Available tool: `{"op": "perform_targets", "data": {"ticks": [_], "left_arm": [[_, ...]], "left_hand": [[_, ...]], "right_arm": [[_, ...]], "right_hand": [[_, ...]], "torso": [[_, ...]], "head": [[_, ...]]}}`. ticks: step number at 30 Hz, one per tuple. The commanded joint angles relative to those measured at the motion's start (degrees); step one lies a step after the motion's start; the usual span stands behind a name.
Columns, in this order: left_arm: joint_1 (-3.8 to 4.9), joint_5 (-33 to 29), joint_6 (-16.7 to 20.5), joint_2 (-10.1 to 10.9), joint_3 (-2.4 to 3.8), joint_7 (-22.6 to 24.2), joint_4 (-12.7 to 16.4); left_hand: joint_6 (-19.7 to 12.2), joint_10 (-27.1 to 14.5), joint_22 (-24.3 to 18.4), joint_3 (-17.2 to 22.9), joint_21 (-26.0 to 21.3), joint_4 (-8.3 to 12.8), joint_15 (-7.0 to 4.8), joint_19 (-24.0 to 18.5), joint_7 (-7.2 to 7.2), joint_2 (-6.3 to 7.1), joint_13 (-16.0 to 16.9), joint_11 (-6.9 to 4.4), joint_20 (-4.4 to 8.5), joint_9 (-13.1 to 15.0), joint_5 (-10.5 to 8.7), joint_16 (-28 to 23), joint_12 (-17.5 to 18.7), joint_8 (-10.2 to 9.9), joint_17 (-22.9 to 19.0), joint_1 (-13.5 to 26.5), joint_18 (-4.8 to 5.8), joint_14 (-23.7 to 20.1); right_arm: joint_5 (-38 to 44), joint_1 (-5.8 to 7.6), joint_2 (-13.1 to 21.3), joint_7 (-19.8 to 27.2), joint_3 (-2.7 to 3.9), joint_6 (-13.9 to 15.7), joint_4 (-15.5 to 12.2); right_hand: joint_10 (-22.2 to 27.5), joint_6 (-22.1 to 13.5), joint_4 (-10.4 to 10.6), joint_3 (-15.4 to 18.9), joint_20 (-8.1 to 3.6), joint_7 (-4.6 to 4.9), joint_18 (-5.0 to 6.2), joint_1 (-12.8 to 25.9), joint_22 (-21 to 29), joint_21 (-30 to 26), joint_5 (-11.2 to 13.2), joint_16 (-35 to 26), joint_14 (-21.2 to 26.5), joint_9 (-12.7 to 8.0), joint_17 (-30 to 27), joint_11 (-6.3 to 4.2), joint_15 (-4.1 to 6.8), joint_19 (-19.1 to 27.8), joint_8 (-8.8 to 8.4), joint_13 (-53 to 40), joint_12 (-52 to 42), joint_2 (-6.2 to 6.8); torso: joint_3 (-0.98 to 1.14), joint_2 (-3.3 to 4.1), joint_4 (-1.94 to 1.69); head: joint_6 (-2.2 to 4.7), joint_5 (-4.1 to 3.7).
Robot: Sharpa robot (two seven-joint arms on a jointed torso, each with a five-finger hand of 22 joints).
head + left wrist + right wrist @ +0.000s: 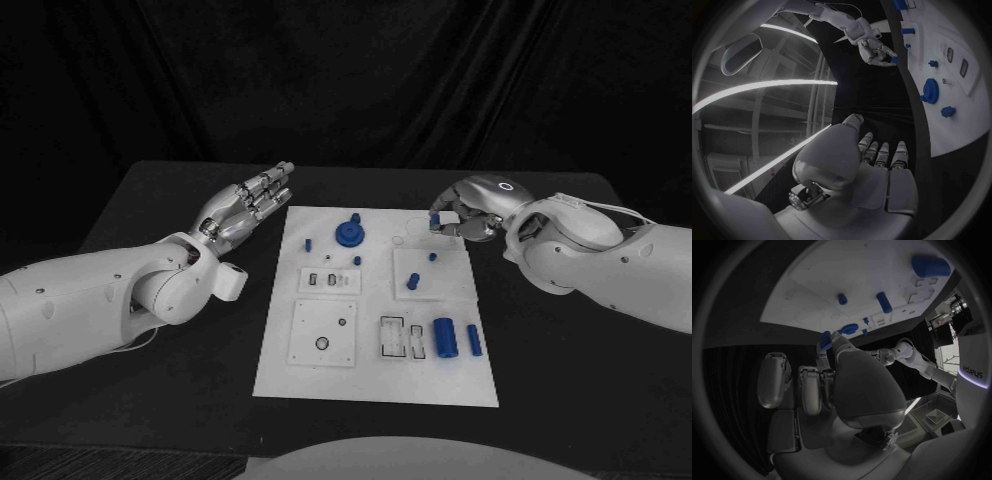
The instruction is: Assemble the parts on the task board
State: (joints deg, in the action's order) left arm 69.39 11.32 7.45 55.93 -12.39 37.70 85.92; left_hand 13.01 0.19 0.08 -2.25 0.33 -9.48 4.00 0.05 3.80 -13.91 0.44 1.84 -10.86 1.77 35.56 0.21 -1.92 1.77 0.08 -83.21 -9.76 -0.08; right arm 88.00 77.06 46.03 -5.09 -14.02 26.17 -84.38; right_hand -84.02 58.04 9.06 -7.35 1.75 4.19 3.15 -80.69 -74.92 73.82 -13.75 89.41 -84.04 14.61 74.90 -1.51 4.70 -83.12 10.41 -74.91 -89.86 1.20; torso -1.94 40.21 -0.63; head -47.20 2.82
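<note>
**Q:** Where is the task board, and what is on it?

**A:** The task board lies flat in the middle of the black surface, long axis running away from me. At its far end stands a blue gear-shaped part, with a small blue peg beside it toward my left. Two short blue pegs sit on a raised white block on the board's right half. Near the close right corner a thick blue cylinder lies flat, and a thin blue rod lies just beside it, nearer the edge. Dark-outlined slots are set between the cylinder and the board's left half.

**Q:** Right hand?

**A:** My right hand is at the board's far right corner, fingers curled in. In the right wrist view a small blue part is pinched at my fingertips, just above the board's edge. I cannot tell whether the part touches the board.

**Q:** Left hand?

**A:** My left hand is over the bare surface beside the board's far left edge, apart from it. Fingers are stretched out and nearly straight, holding nothing.
</note>
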Motion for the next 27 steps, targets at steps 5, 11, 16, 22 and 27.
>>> {"op": "perform_targets", "data": {"ticks": [5,11,16,22,27], "left_arm": [[-0.06,-0.01,-0.41,-0.33,0.05,0.59,-0.01],[-0.06,-0.01,-0.28,-0.47,0.05,0.57,0.08],[-0.05,-0.01,-0.26,-0.57,0.06,0.39,0.15],[-0.05,-0.02,-0.18,-0.81,0.06,0.37,0.16],[-0.05,-0.02,-0.25,-1.02,0.06,0.37,0.15]], "left_hand": [[0.38,0.04,-0.08,0.34,-0.33,0.03,0.55,-0.05,0.13,0.2,0.05,0.2,-0.43,0.06,0.2,-0.21,0.0,0.15,-0.08,0.55,-0.58,0.08],[0.42,0.04,-0.08,0.35,-0.33,0.04,0.57,-0.04,0.13,0.21,0.06,0.2,-0.44,0.06,0.2,-0.21,-0.03,0.16,-0.08,0.56,-0.58,0.08],[0.41,0.04,-0.07,0.37,-0.32,0.04,0.59,-0.03,0.12,0.22,0.05,0.19,-0.45,0.06,0.2,-0.21,-0.01,0.15,-0.08,0.57,-0.58,0.08],[0.5,0.04,-0.06,0.39,-0.31,0.05,0.62,-0.02,0.12,0.24,0.06,0.19,-0.47,0.07,0.2,-0.21,-0.05,0.17,-0.08,0.59,-0.58,0.08],[0.5,0.04,-0.06,0.39,-0.31,0.05,0.62,-0.02,0.12,0.24,0.06,0.19,-0.47,0.07,0.2,-0.21,-0.05,0.17,-0.08,0.59,-0.58,0.08]], "right_arm": [[-0.31,0.03,-4.39,-1.47,-0.06,0.61,-3.55],[2.1,-1.82,-8.67,-1.68,-0.07,-1.03,-2.71],[3.29,-2.91,-11.13,-2.0,-0.07,-2.46,-1.04],[3.84,-4.16,-13.35,-2.54,-0.07,-4.66,0.61],[3.95,-4.79,-14.21,-2.96,-0.07,-6.42,1.15]], "right_hand": [[-5.98,0.77,-0.16,0.31,0.22,-0.03,0.3,-0.27,-10.48,-0.22,-0.55,-0.01,-5.76,1.45,14.46,0.68,-0.39,0.19,0.44,-15.09,-0.14,0.2],[-5.98,0.93,-0.27,0.35,0.34,0.04,0.34,-0.28,-10.42,-0.43,-0.72,-0.12,-5.73,1.62,14.34,0.96,-0.57,0.24,0.46,-15.09,-0.14,0.26],[-5.98,0.83,-0.17,0.48,0.44,0.17,0.34,-0.01,-10.41,-0.47,-0.72,-0.19,-5.71,1.68,14.27,1.03,-0.67,0.23,0.34,-15.09,-0.14,0.34],[-5.98,0.84,-0.07,0.59,0.5,0.21,0.34,0.22,-10.41,-0.47,-0.72,-0.24,-5.7,1.75,14.22,1.11,-0.74,0.22,0.29,-15.09,-0.14,0.36],[-5.98,0.83,-0.07,0.59,0.51,0.22,0.36,0.24,-10.38,-0.55,-0.73,-0.3,-5.68,1.76,14.15,1.11,-0.75,0.25,0.28,-15.09,-0.14,0.37]], "torso": [[-0.1,0.04,-0.05],[-0.18,0.06,-0.09],[-0.15,0.1,-0.15],[-0.09,0.07,-0.38],[-0.11,0.01,-0.26]], "head": [[-0.11,-0.18],[0.17,-0.03],[0.27,0.09],[0.18,-0.34],[-0.11,-0.27]]}}
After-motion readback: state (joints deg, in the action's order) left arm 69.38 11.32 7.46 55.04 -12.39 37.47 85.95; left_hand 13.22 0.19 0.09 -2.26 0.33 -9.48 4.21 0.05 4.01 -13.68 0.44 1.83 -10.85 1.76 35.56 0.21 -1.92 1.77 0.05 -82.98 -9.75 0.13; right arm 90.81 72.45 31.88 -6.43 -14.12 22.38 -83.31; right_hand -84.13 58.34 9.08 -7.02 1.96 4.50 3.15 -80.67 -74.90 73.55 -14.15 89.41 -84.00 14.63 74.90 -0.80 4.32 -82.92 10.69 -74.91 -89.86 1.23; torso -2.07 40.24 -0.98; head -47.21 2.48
